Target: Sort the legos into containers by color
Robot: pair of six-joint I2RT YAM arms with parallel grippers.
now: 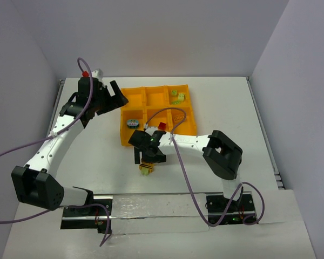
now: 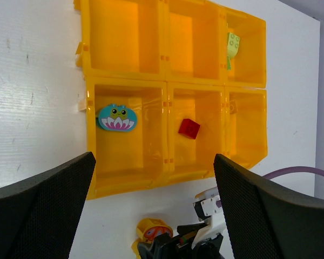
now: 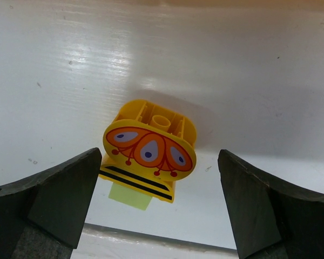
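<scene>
— What do the arms (image 1: 191, 141) look like?
— White links (image 1: 48, 148), chunky black joints (image 1: 36, 186), and purple cables (image 1: 184, 181) looping off each.
— And the fingers (image 2: 43, 210)?
— Black wedges. The left pair has a fine grid texture.

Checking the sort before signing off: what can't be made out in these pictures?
Top view: green legos too small to count.
Right wrist view: pale green piece mostly hidden under the yellow brick.
Left wrist view: that brick partly hidden by the right gripper.

No readable text, no labels or brands, no numbers or signs
</scene>
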